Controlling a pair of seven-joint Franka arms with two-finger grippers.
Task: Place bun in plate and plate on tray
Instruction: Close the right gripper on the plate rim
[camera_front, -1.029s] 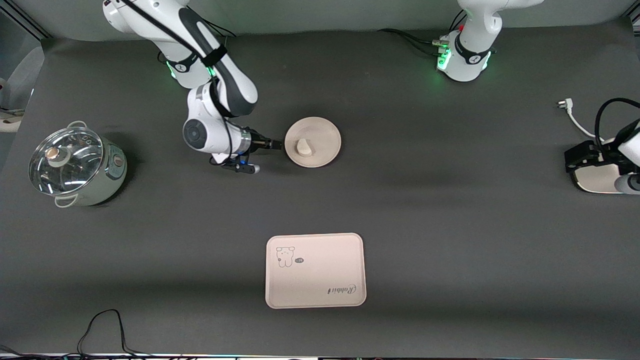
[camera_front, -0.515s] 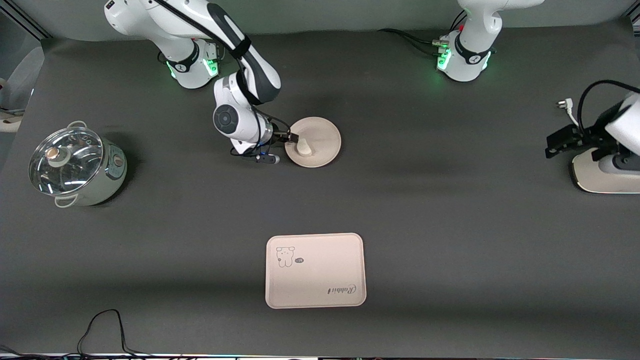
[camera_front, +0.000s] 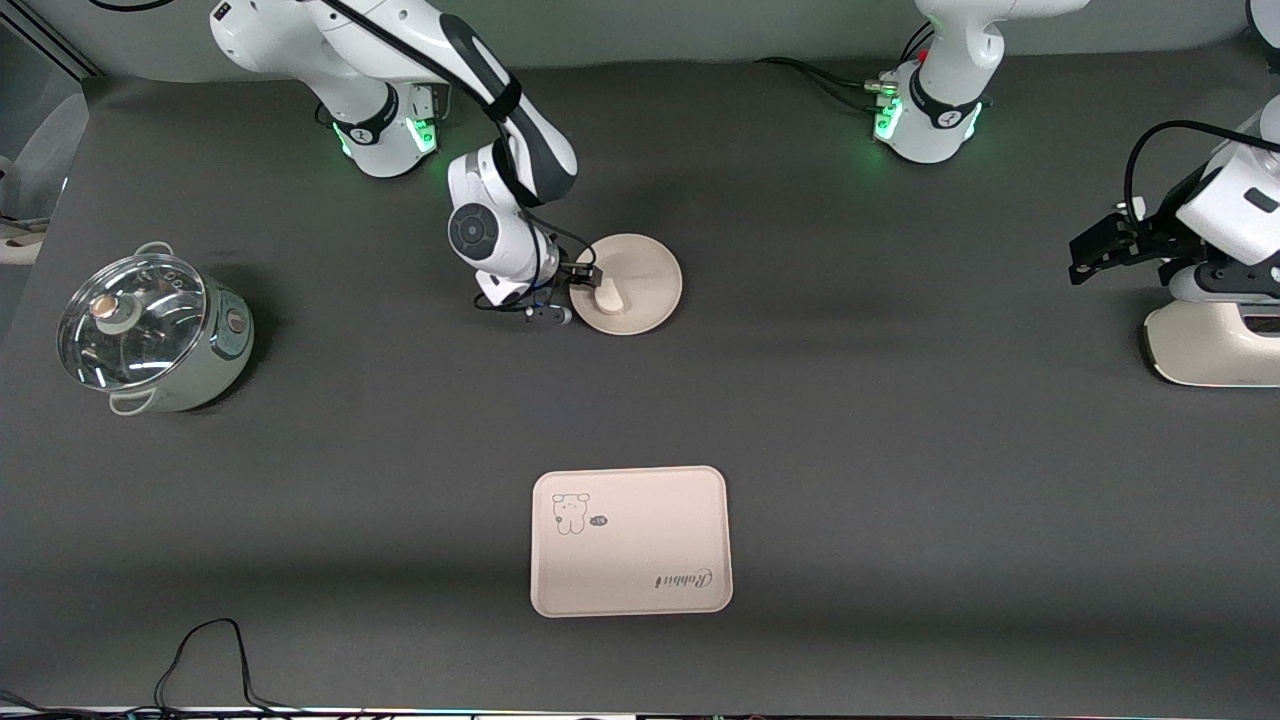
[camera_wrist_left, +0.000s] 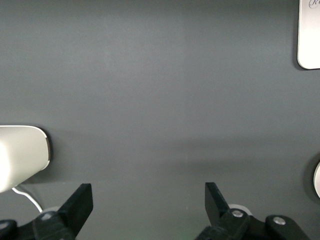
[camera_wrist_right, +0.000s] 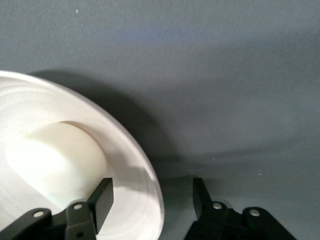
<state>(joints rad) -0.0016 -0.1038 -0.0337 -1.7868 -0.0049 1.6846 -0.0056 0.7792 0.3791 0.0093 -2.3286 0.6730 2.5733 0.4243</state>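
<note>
fingers (camera_wrist_right: 102, 199) of the right gripper (camera_front: 588, 277), spread, now straddle the plate (camera_front: 648, 270) rim beside the bun (camera_front: 609, 295).

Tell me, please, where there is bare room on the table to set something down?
Bare mat lies between the plate and the tray, and between the pot and the tray. It is crowded where the right gripper straddles the plate's rim.

A matt dark-grey cloth-like cover (camera_front: 860, 420) spreads over the table, w/ a matt cream plate (camera_front: 650, 265), smooth off-white bun (camera_front: 609, 295) and satin-finish tray (camera_front: 640, 560) on it. The pot (camera_front: 150, 335) pairs a glossy glass lid w/ pale enamelled-looking sides; arms are glossy white plastic, black matt fingers (camera_wrist_right: 102, 200).
</note>
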